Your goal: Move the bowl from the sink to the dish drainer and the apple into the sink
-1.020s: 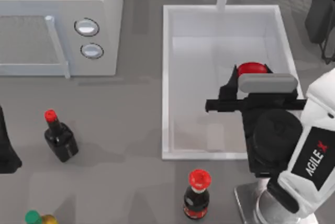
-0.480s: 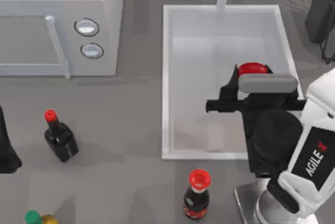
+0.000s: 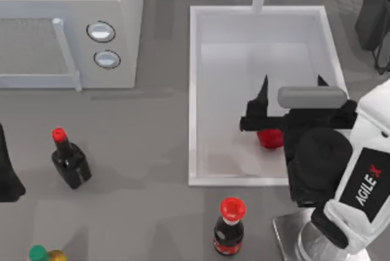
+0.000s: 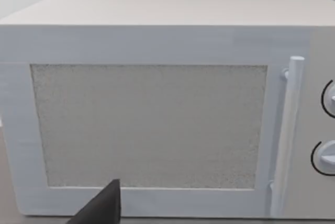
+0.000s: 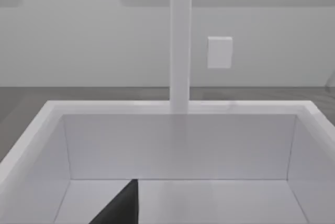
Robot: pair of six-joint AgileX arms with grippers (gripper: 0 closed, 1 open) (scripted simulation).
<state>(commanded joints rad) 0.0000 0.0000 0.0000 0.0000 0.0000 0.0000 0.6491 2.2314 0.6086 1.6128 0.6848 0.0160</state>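
The right gripper (image 3: 291,83) hangs over the large white rectangular sink (image 3: 194,96) near its right wall, its two dark fingers (image 3: 263,90) spread apart and holding nothing; the small glossy red apple (image 3: 270,138) lies on the basin floor toward the near right corner, partly under the arm. The left arm (image 3: 8,169) sits parked at the bench's left edge, and whether its pincer is open or closed cannot be told. On the grey bench stand a white microwave (image 3: 67,23) at the far left, a small dark red-capped bottle (image 3: 69,158) and a red-capped cola bottle (image 3: 230,227) near the front edge.
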